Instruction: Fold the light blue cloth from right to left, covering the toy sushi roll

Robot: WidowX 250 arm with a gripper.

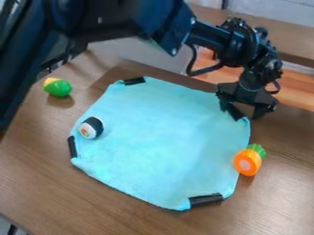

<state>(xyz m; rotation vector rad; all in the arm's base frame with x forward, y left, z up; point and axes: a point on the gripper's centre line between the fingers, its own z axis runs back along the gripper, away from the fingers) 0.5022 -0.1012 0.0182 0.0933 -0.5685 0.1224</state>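
Blue fabric shows in the cloth (159, 137), spread on the brown desk (36, 188), a black strip (206, 199) at its near corner. It looks light, soft and limp, probably best pinched at a corner. By its right edge sits an orange toy (247, 162); a sushi toy (91, 127) rests on its left side. Beyond, the end effector (246, 109) hangs at the far right corner, spread apart; farther off lies a green-and-yellow toy (58, 86).
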